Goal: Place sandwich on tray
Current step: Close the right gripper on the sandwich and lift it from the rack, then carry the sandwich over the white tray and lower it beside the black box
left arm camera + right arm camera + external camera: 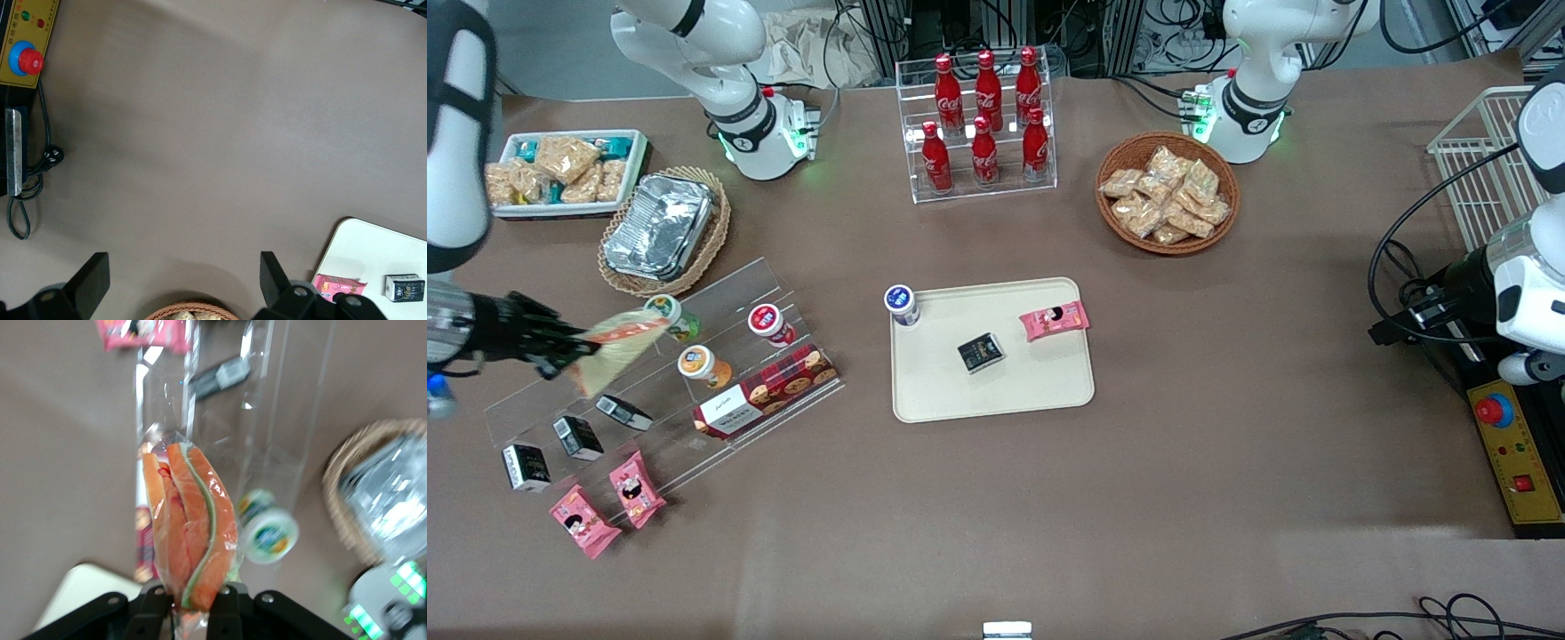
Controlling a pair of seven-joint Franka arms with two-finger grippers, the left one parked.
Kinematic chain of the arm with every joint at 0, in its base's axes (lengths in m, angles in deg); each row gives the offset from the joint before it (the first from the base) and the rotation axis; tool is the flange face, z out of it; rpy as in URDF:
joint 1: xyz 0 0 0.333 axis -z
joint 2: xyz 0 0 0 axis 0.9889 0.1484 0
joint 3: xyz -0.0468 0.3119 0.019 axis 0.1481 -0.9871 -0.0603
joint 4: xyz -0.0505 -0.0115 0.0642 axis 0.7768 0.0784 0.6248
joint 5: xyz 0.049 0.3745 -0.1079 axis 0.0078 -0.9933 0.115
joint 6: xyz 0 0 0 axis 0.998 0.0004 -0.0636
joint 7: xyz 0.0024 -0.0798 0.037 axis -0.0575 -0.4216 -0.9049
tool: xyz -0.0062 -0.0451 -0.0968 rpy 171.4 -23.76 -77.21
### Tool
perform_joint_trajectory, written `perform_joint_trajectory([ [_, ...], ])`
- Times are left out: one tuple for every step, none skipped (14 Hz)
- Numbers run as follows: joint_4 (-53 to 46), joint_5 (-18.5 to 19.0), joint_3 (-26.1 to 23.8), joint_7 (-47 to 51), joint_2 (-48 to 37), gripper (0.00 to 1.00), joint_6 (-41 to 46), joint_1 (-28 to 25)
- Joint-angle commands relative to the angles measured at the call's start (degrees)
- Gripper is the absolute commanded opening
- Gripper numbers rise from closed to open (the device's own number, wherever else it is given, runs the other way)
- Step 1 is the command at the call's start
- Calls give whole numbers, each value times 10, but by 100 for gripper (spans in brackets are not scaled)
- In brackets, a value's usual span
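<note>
My right gripper (574, 351) is shut on the sandwich (618, 347), a plastic-wrapped wedge with orange and green filling, and holds it in the air above the clear stepped shelf (658, 373) at the working arm's end of the table. In the right wrist view the sandwich (190, 527) is pinched between the two black fingers (155, 610). The beige tray (1049, 382) lies in the middle of the table and carries a pink snack packet (1055, 320), a small black box (981, 352) and a blue-lidded cup (902, 305).
The shelf holds several lidded cups (705, 365), a red biscuit box (765, 391), black boxes (576, 437) and pink packets (637, 489). A foil container (660, 227) in a basket, a white snack tray (560, 171), a cola rack (983, 120) and a snack basket (1168, 193) stand farther from the camera.
</note>
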Motion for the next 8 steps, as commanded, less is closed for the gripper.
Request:
perform_joint_trajectory([
  [-24, -48, -7, 119, 22, 0, 5, -38],
  [-24, -62, -7, 165, 30, 0, -17, -66],
  [-24, -68, -7, 217, 39, 0, -44, -93],
  [-24, -68, -7, 279, 52, 0, -70, -122],
  [-24, -68, -7, 340, 68, 0, -93, -156],
  [-24, -68, -6, 394, 86, 0, -117, -186],
  [-23, -68, -6, 435, 104, 0, -140, -208],
  [-23, -68, -6, 472, 125, 0, -163, -231],
])
